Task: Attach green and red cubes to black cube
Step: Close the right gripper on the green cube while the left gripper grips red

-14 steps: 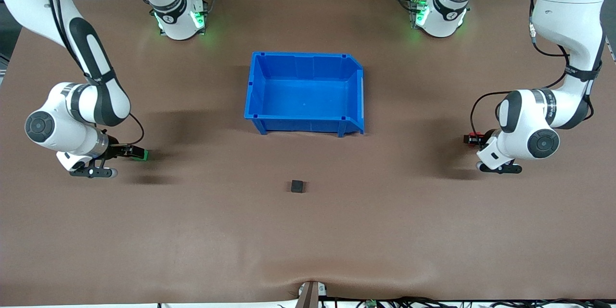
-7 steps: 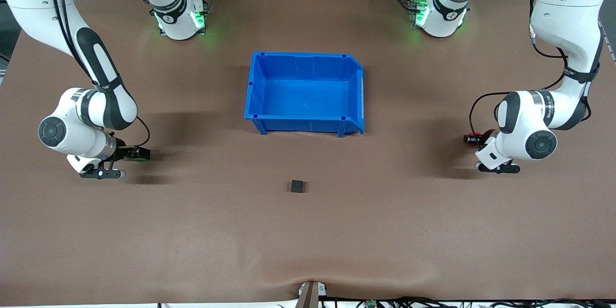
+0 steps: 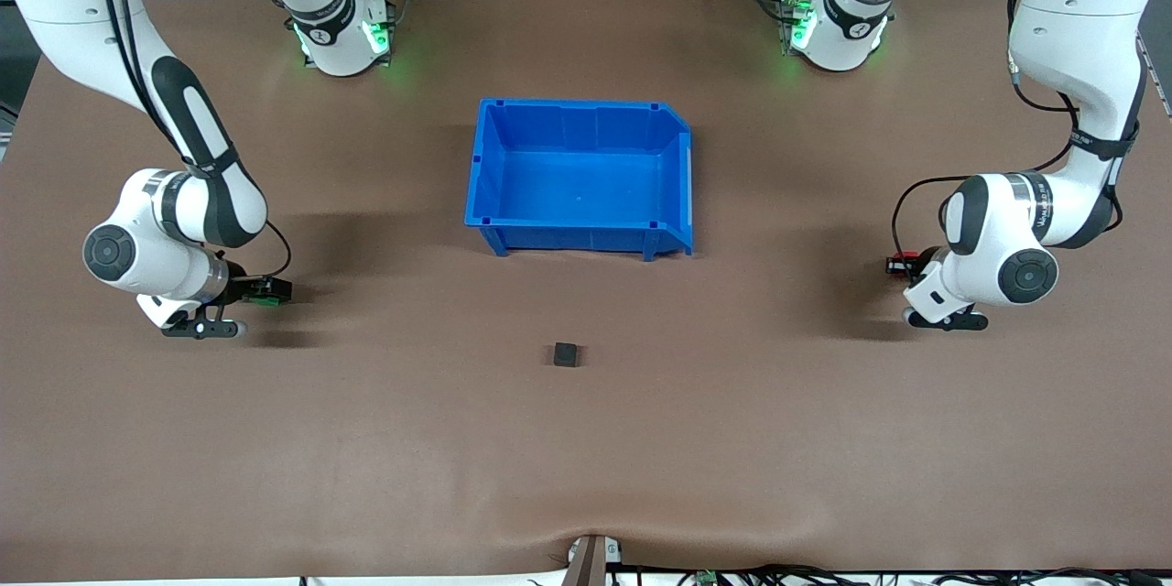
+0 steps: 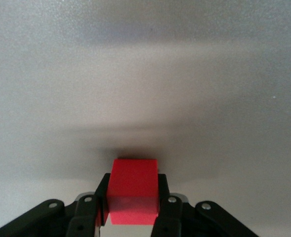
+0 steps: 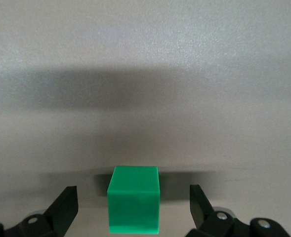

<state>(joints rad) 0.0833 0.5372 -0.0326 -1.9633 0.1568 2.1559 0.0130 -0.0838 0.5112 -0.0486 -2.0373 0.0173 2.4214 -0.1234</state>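
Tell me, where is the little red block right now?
The red block is pinched in the left tool at the left arm's end of the table, well away from the black block in the middle.

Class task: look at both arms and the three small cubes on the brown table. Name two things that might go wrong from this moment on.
1. The right claw stands open around the small bright green cube without touching it; closing off-centre might nudge or twist the cube.
2. The left claw is shut on the small bright red cube, gripping only its lower part, so it may slip on the way to the small matte black cube.
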